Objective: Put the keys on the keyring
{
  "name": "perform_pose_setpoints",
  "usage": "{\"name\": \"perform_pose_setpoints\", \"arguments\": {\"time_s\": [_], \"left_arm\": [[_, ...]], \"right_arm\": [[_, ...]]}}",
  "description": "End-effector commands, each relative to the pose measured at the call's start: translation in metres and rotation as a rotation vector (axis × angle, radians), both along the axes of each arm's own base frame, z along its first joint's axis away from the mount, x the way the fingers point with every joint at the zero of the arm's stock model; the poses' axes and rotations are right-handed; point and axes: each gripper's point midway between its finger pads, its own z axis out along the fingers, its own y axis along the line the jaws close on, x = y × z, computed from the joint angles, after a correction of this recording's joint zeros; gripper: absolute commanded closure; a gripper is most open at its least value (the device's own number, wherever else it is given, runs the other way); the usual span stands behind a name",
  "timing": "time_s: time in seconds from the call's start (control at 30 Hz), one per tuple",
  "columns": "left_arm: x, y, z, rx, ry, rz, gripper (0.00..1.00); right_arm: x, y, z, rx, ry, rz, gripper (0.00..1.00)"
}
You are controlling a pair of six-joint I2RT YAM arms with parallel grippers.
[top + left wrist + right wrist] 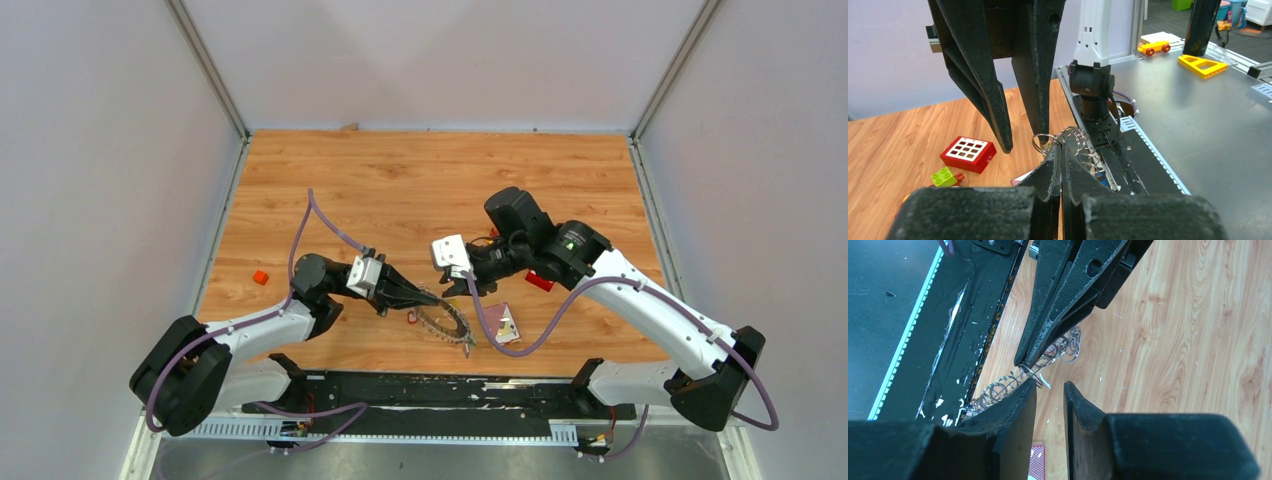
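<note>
Left gripper (410, 295), its arm stretched high over the wooden table (420, 180), clenches the wire of the keyring (447, 323) near the front edge. Only the left wrist view shows a red block with white buttons (968, 154). Right gripper (1049, 385) angles down just beside, jaws parted, gripping nothing.

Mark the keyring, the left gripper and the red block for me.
keyring (1073, 136), left wrist view: wire loops past the fingertips.
left gripper (1061, 147), left wrist view: between its closed fingertips.
red block (968, 154), left wrist view: white-gridded top face.
</note>
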Motion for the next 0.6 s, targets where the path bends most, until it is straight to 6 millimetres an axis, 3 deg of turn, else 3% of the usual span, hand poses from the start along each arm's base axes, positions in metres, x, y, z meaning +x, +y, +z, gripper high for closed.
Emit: {"name": "perform_pose_setpoints", "arguments": {"time_s": [0.0,0.57], "left_arm": [[-0.002,0.001,0.017,-0.061,-0.089,0.006,1.0],[0.0,0.0,0.017,-0.067,-0.088,0.022,1.0]], "right_arm": [[-0.005,0.006,0.017,0.061,-0.017,0.057,0.73],[-0.015,0.006,0.008,0.056,0.028,0.097,0.85]]}}
